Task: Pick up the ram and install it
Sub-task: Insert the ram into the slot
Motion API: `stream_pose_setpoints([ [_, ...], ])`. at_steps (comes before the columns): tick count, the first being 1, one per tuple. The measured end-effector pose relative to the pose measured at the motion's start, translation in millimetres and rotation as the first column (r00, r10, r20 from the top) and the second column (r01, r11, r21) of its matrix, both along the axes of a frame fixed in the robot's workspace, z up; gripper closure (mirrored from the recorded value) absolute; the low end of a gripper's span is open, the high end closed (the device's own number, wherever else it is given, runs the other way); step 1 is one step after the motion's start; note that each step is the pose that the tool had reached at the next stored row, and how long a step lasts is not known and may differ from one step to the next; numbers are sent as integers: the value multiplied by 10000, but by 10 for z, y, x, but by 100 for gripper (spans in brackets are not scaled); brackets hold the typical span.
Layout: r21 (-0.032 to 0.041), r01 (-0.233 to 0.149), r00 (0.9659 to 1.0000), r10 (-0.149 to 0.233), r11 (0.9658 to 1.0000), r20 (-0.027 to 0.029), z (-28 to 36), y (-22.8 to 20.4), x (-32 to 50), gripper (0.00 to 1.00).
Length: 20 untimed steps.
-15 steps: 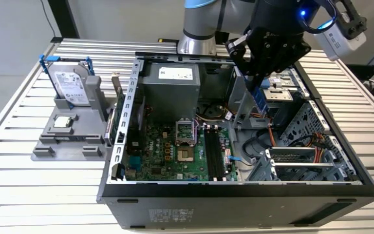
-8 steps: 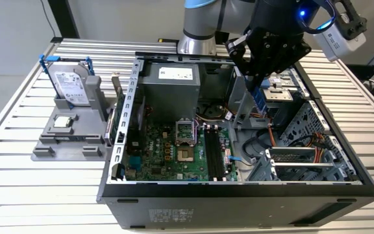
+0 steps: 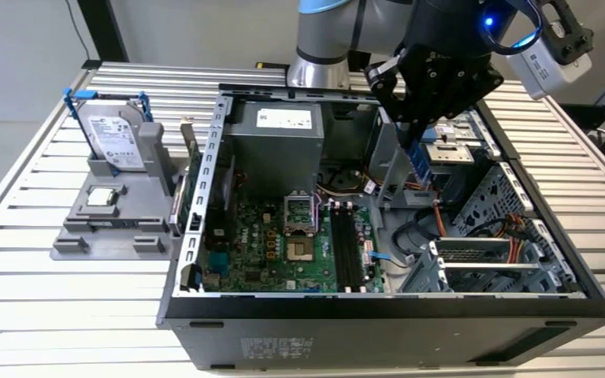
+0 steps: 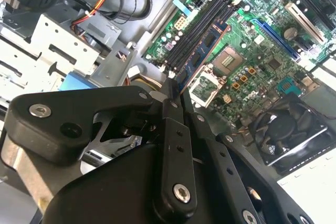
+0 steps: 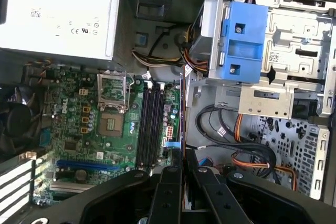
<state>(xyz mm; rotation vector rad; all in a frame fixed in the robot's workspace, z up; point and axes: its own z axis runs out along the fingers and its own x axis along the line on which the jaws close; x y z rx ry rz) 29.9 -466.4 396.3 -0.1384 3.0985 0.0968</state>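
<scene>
Ram (image 4: 203, 50) stuck out from tips of gripper (image 4: 174, 86), fingers clamped shut on it. Ram hung above open computer case (image 3: 387, 307), toward exterior view's right of black memory slots (image 3: 347, 248), not seated. Gripped end hidden between fingers; contact edge hard to make out.

Bright, even overhead light on the desk (image 3: 29, 260), with soft shadow inside the computer case (image 3: 387, 305). A blue lamp (image 3: 487, 21) glows on the arm. In both wrist views the pincer (image 4: 174, 82) (image 5: 182, 153) reads dark. The power supply (image 5: 58, 17) is nearly washed out.
</scene>
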Motion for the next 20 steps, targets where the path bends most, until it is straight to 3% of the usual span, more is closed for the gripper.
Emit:
stream_pose_setpoints([
  [7,0,216,9998,-216,9998,0,-49,0,-59,100],
  [14,-2,721,9974,-721,9974,-1,-175,0,-65,100],
  [20,-4,753,9972,-753,9972,0,-285,1,-66,100],
])
